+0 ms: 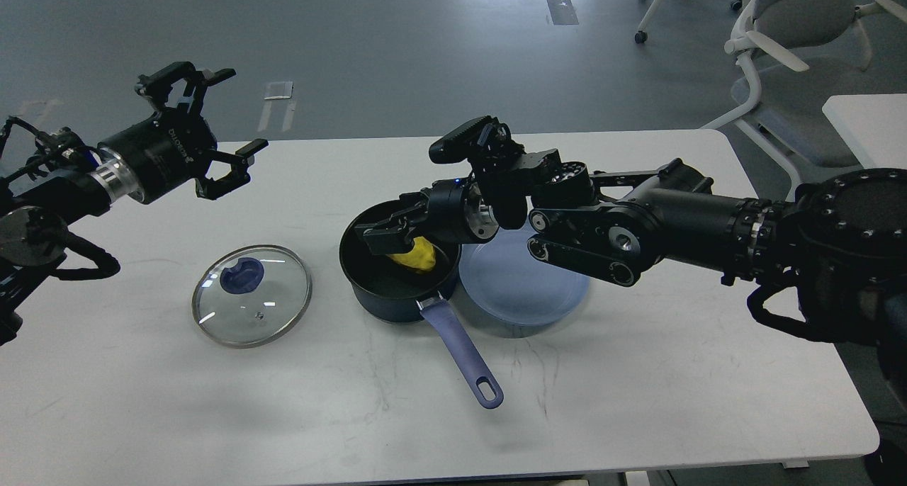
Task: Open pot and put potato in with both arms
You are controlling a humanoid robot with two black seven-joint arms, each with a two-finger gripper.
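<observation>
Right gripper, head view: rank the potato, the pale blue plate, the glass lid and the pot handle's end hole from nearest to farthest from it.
From the right gripper:
1. Potato, in the pot, right at the fingertips.
2. Plate, beside the pot, to its right.
3. Glass lid, flat on the table, left of the pot.
4. Handle's end hole, toward the table's near edge; close to the lid's rank.

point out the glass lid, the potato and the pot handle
glass lid [252,295]: head view, on the clear glass just below its blue knob
potato [418,254]: head view, on its yellow side inside the pot
pot handle [460,348]: head view, mid-length of the lavender handle
</observation>
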